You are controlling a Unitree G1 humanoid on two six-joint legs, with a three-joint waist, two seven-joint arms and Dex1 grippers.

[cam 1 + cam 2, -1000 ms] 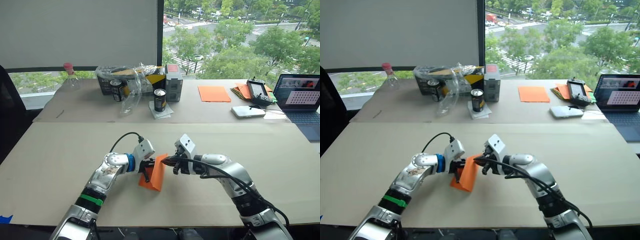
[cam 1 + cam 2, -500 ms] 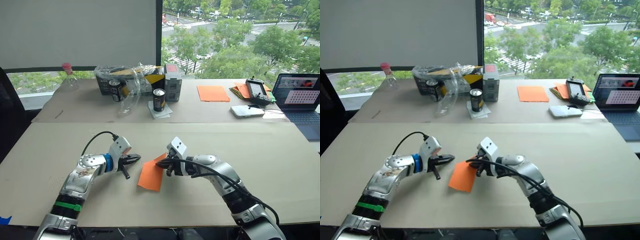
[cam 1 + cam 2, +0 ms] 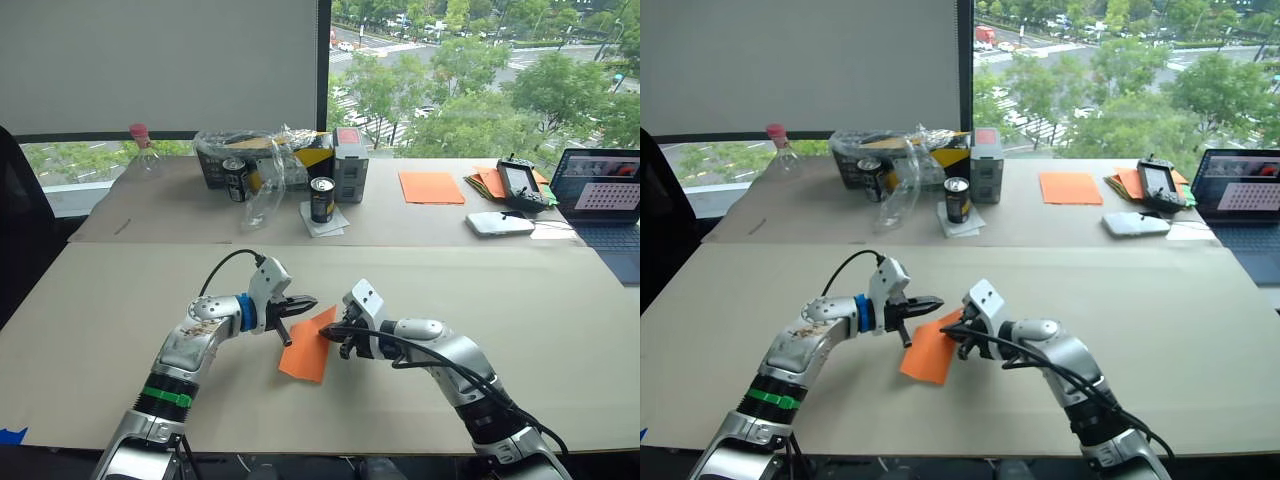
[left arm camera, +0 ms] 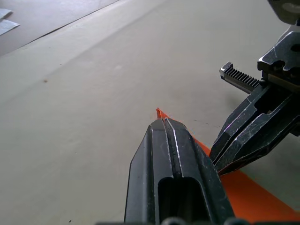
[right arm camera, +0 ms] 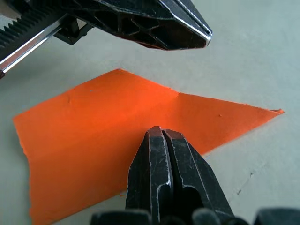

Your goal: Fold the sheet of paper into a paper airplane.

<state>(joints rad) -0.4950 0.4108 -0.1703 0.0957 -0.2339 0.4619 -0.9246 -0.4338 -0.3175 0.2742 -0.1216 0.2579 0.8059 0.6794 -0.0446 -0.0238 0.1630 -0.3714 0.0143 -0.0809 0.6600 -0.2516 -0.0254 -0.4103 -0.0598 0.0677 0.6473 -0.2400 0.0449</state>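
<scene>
So the sheet of paper (image 3: 308, 346) sits low and centre in the head view, flat-ish on the tan surface (image 3: 560, 330), creased but nowhere near a plane yet. The right claw (image 3: 339, 335) has its fingers together, pressing on the paper's right edge; whether it's pinching the paper or just pushing down is hard to call. The left claw (image 3: 296, 305) is also pinched together, empty, tip just over the paper's upper corner.

Risk as it looks from here: thin paper plus only one contact point. If the left claw nudges that corner, the sheet could pivot or skid under the right claw and wreck the crease alignment. Could also crumple.

Versus half a second ago, the left claw has swung back in from left of the paper to right beside it. Paper hasn't really moved.

Far back: cans (image 3: 321, 199), a spare orange sheet (image 3: 430, 187), a laptop (image 3: 604, 192).
</scene>
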